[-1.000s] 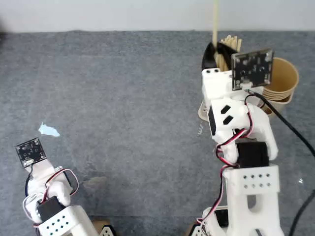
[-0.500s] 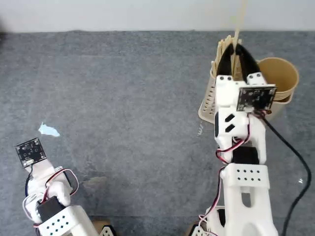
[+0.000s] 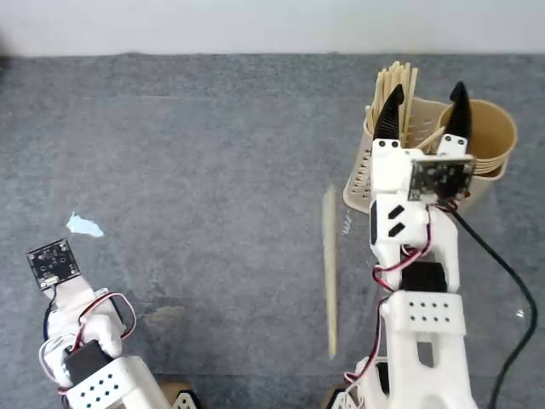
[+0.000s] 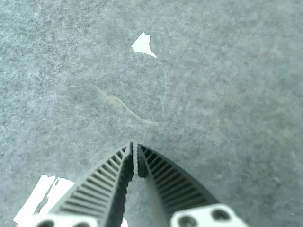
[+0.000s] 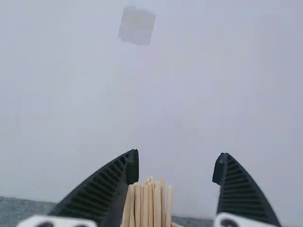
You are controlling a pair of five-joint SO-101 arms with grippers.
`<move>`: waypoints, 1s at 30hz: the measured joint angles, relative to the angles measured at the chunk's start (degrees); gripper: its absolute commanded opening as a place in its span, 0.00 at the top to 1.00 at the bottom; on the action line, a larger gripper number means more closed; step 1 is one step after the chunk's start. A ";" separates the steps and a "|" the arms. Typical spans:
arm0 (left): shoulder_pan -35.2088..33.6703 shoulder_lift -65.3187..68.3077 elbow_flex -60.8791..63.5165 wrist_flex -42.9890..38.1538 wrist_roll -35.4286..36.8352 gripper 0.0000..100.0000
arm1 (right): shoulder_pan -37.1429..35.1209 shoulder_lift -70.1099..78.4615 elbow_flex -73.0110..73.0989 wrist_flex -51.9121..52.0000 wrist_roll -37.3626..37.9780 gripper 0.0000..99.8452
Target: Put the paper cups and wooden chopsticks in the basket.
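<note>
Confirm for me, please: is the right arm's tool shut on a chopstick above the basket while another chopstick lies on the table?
Not quite: the right tool is open and holds nothing, as the high view shows. It is above the basket, and one chopstick does lie on the table.

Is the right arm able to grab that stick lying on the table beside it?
Probably yes. The chopstick lies alone beside the right arm, nothing covering it, and the right claw hangs open and empty over the basket. It would have to fold back towards itself.
</note>
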 measured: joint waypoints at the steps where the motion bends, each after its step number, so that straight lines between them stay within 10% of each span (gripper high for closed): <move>1: 0.00 0.00 0.00 0.00 0.00 0.99 | 0.00 -1.14 0.00 0.44 0.00 0.73; 16: 0.00 0.00 0.00 0.00 0.00 0.99 | -17.67 -13.27 0.00 45.36 -2.90 0.83; 30: 0.00 0.00 0.00 0.00 0.00 0.99 | -26.64 10.90 -6.68 54.59 -11.52 0.82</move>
